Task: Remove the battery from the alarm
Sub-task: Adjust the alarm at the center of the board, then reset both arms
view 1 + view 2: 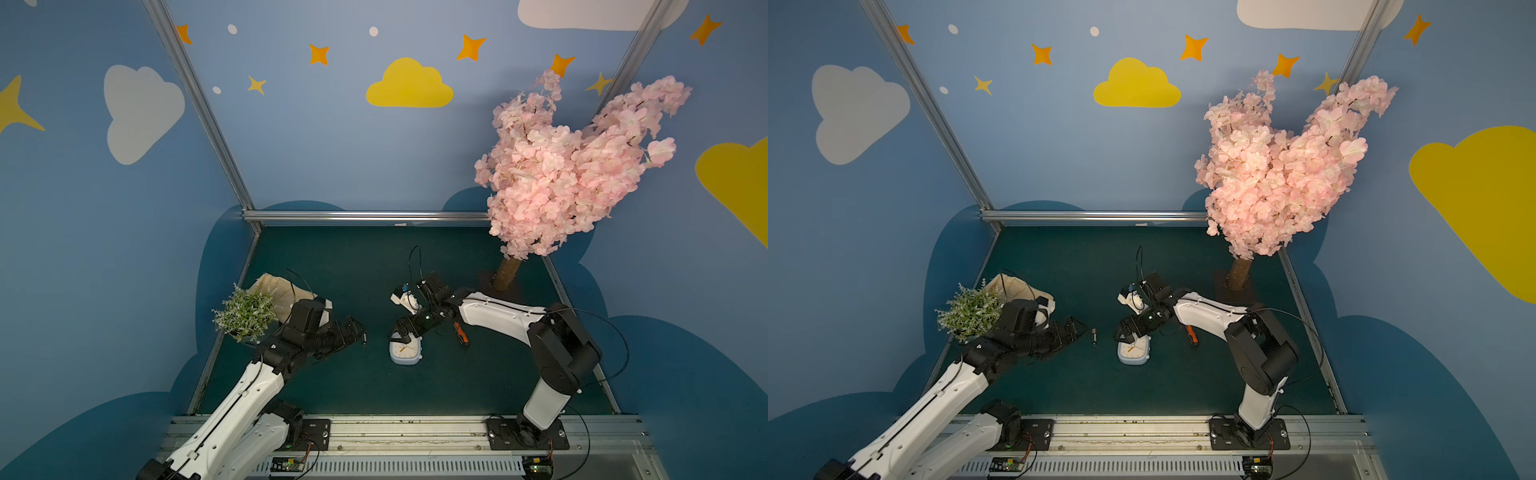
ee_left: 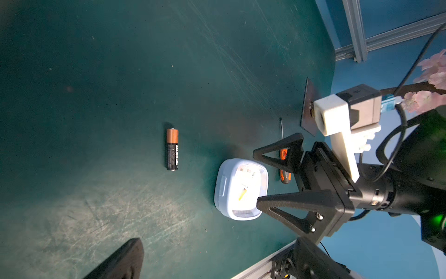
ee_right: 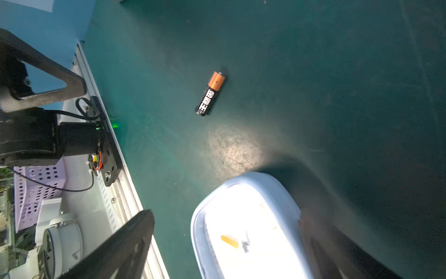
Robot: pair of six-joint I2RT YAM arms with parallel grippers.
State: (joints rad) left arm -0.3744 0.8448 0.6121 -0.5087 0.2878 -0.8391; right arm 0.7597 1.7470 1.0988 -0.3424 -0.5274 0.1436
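green table (image 1: 1183,395); battery (image 1: 1094,336), alarm (image 1: 1134,354), screwdriver (image 1: 1191,334)

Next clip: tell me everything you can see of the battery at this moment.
The battery is a small cylinder with a glossy black wrap printed in white lettering and a copper-orange band at the end with the small metal nub. It lies on its side on the green mat, outside the alarm and clear of it. Only the mat touches it; no jaws are on it.

Battery (image 1: 1094,336) is lying loose on the green mat (image 1: 1059,395), apart from the alarm (image 1: 1134,353), which sits dial up; right gripper (image 1: 1126,332) hangs over the alarm's far edge; screwdriver (image 1: 1192,334) nearby
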